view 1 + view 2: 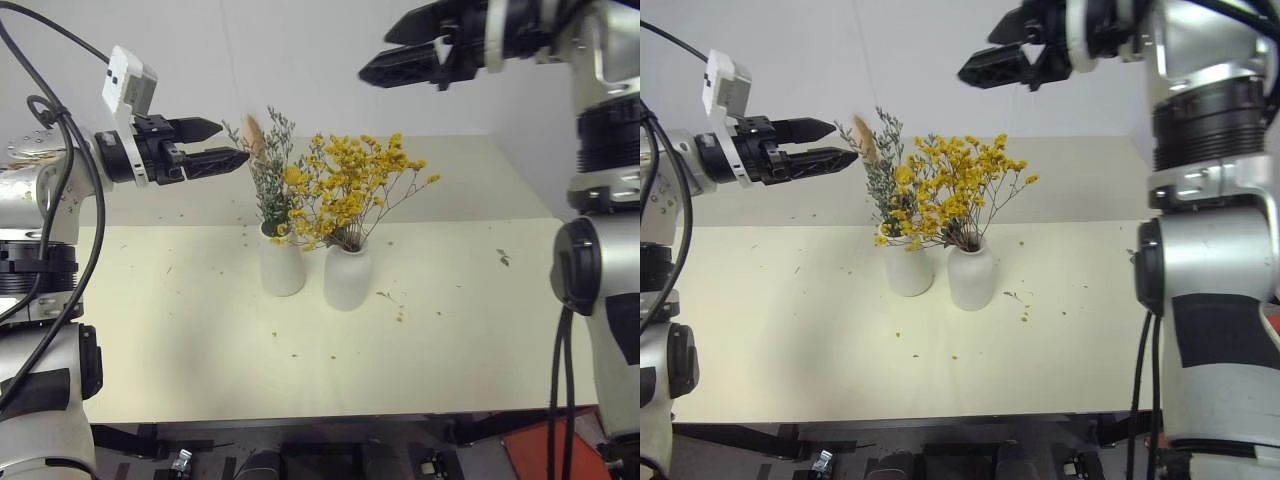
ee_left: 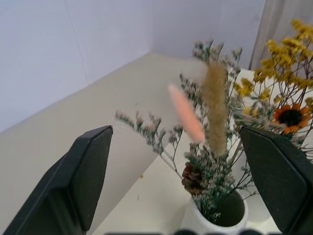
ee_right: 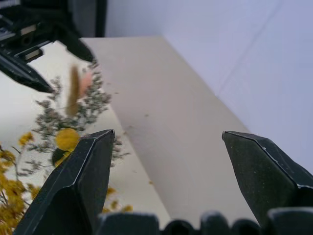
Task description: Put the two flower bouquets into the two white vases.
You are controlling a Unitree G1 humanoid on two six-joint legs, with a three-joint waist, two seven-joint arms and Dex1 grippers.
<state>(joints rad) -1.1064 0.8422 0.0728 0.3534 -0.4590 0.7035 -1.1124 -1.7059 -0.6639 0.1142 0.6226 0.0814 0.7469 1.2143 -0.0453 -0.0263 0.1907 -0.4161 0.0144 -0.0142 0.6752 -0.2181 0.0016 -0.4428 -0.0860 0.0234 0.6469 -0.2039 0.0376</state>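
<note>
Two white vases stand side by side at the middle of the cream table. The left, taller vase holds the grey-green bouquet with a pale peach plume. The rounder vase to its right holds the yellow-orange bouquet. My left gripper hovers open just left of the grey-green bunch's top, empty. High above the yellow blossoms, my right gripper is open too, with nothing between its fingers.
Small bits of dried petals lie scattered on the table around the vases. A tall pale wall rises behind the table. A red-orange object sits below the table's front right corner.
</note>
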